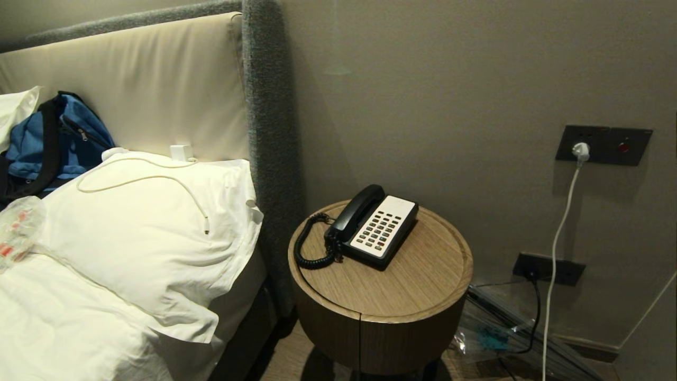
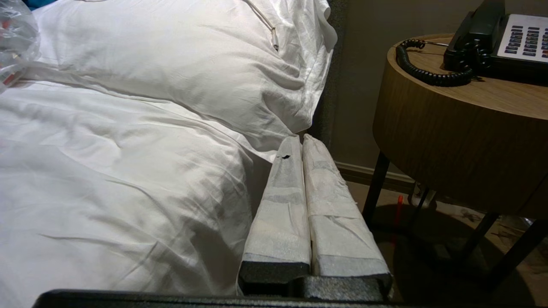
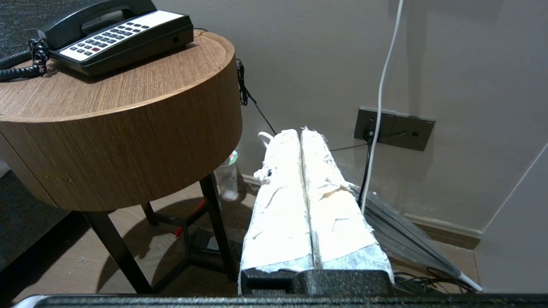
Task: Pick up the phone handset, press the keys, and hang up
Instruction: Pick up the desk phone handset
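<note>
I see the phone handset [image 1: 355, 210] cradled on the phone base [image 1: 382, 232], round wooden bench [image 1: 423, 280] beside the bed [image 2: 107, 171]. Left tool [image 2: 303, 137] closed, empty, low by the bed. Right tool [image 3: 300, 131] closed, empty, beside the bench.

The right claw [image 3: 302, 132], its white-wrapped fingers [image 3: 280, 214] pressed together, hangs beside the round wooden counter [image 3: 128, 128], where the phone handset [image 3: 92, 17] rests cradled on the phone base [image 3: 128, 36].
</note>
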`<state>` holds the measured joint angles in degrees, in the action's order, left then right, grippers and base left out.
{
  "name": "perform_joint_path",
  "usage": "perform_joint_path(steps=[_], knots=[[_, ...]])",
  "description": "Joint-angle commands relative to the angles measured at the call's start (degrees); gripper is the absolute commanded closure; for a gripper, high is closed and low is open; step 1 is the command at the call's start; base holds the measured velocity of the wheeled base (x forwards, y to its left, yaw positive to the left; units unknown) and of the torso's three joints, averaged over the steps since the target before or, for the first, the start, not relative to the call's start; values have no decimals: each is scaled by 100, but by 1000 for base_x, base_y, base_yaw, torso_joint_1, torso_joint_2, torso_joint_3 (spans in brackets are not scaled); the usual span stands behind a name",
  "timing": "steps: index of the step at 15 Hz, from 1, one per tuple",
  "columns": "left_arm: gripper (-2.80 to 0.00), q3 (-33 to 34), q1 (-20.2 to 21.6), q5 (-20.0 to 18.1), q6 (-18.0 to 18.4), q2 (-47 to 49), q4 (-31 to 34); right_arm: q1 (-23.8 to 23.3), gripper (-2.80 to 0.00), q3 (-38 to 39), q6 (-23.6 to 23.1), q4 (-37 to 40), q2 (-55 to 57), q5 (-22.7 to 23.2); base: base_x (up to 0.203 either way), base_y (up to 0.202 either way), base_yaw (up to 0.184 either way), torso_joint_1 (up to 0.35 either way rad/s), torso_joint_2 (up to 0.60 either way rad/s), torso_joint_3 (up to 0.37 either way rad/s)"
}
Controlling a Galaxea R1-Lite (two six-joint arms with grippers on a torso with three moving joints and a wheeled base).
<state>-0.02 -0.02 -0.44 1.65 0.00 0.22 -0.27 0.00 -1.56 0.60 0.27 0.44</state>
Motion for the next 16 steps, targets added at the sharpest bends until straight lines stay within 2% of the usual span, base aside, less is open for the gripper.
perform_joint_path(steps=[1, 5, 16], knots=[[0, 2, -6, 7, -42, 9, -21, 0, 0, 0, -2, -5, 0, 1, 0, 0, 0, 0, 0, 0], [0, 2, 2, 9, -85, 9, -31, 0, 0, 0, -2, 2, 0, 0, 0, 0, 0, 1, 1, -47], [0, 2, 2, 9, -251, 9, -57, 0, 0, 0, -2, -3, 2, 0, 0, 0, 0, 3, 5, -196]])
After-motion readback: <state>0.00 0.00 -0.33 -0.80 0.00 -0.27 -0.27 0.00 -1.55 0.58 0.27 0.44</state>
